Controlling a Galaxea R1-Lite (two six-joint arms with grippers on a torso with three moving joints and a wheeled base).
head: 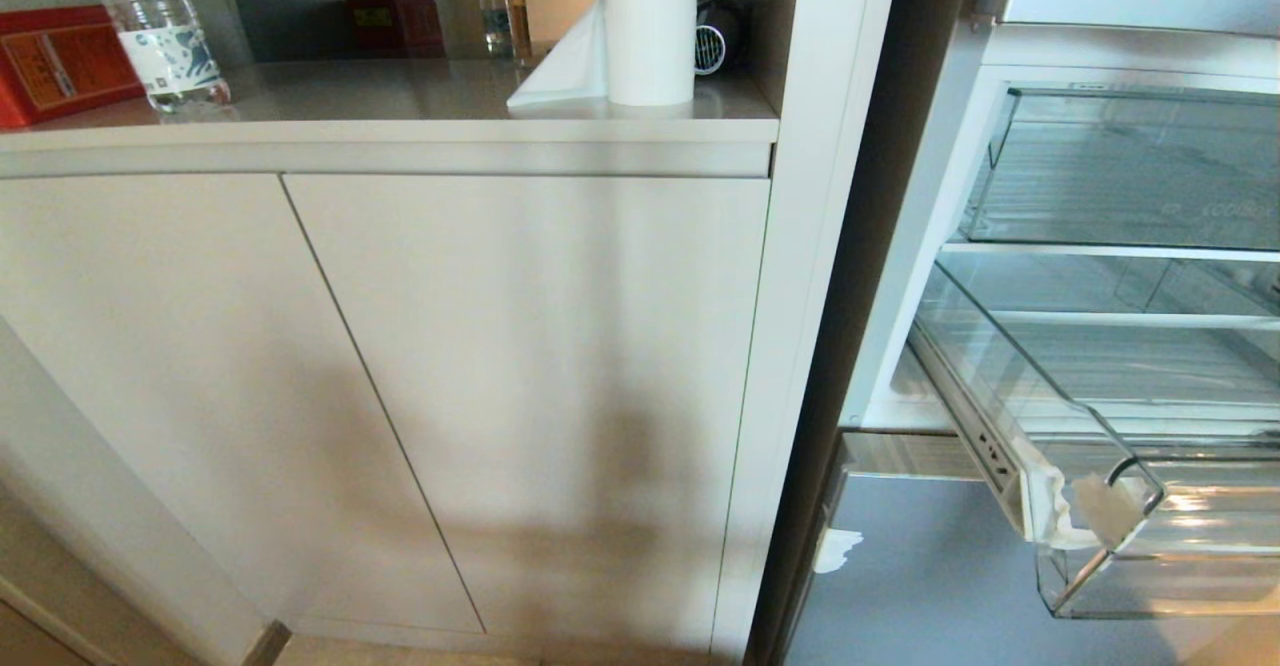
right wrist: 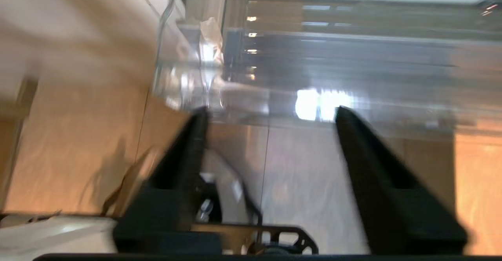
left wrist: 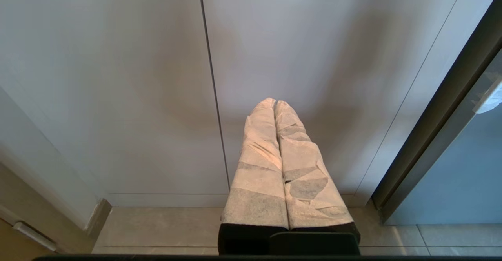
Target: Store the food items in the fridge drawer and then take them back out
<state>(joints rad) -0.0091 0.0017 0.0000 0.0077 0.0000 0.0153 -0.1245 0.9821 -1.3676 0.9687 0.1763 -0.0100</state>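
Note:
The fridge drawer stands pulled out at the right of the head view, a clear ribbed bin with a whitish patch on its front corner. No food items show in any view. My right gripper is open with nothing between its black fingers. It points at the drawer from just in front of it, above the floor tiles, and is outside the head view. Parked low, my left gripper is shut, its wrapped fingers pressed together and aimed at the cabinet doors.
A shorter clear bin sits above the drawer. Left of the fridge's dark frame stand white cabinet doors. The counter above them holds a paper towel roll, a water bottle and a red box. A grey lower fridge front lies below.

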